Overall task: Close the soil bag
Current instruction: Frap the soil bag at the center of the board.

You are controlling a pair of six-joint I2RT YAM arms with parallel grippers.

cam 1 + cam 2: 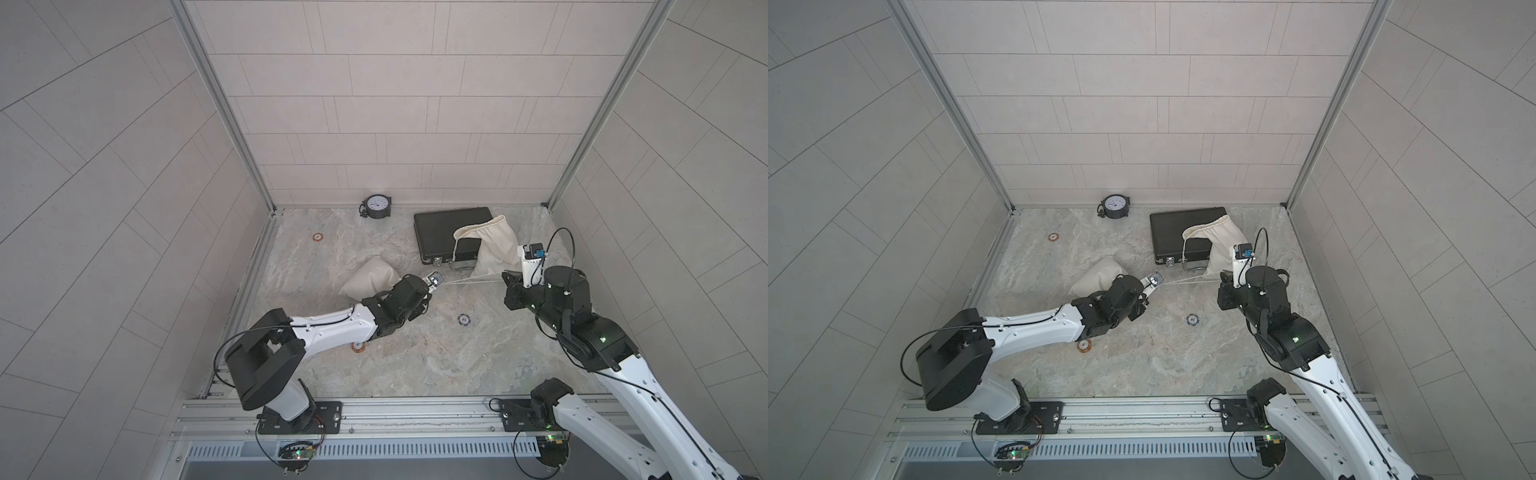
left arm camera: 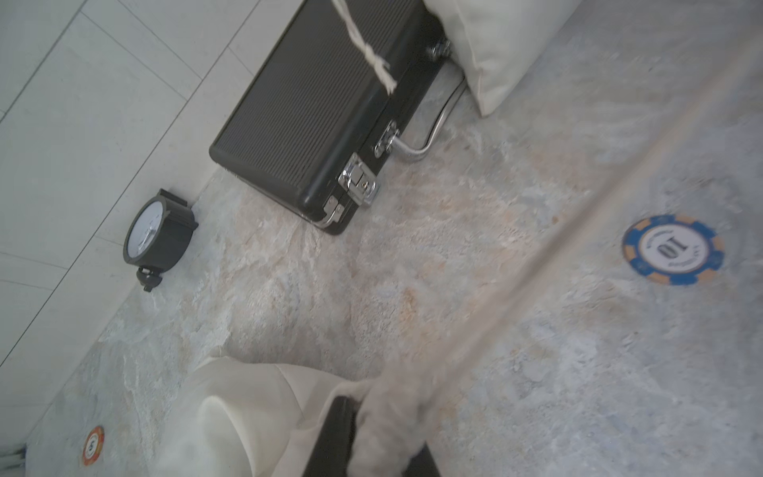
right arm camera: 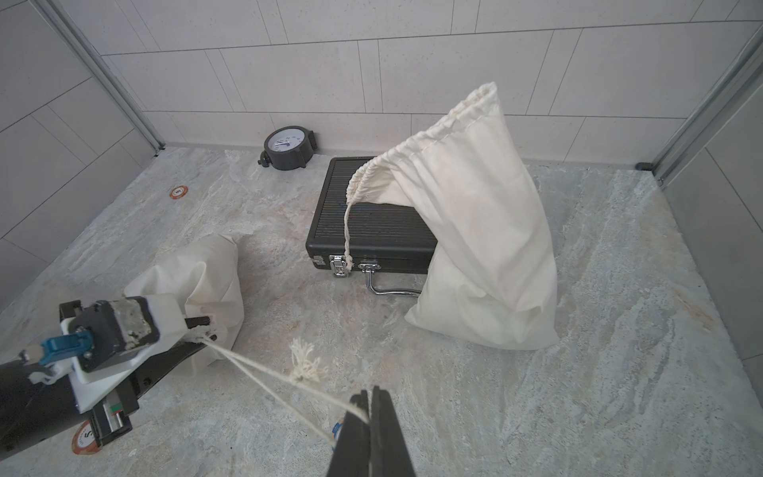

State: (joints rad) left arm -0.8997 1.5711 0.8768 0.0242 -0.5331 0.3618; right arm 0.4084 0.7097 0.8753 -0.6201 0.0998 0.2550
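Observation:
The soil bag is a small cream cloth sack lying left of the table's middle, and it also shows in the wrist views. Its gathered neck sits between the fingers of my left gripper, which is shut on it. From the neck a cream drawstring runs taut to the right, with a frayed knot partway along. My right gripper is shut on the string's far end.
A larger cream drawstring bag leans on a black case at the back right. A small clock stands by the back wall. On the table lie a blue chip and two orange chips.

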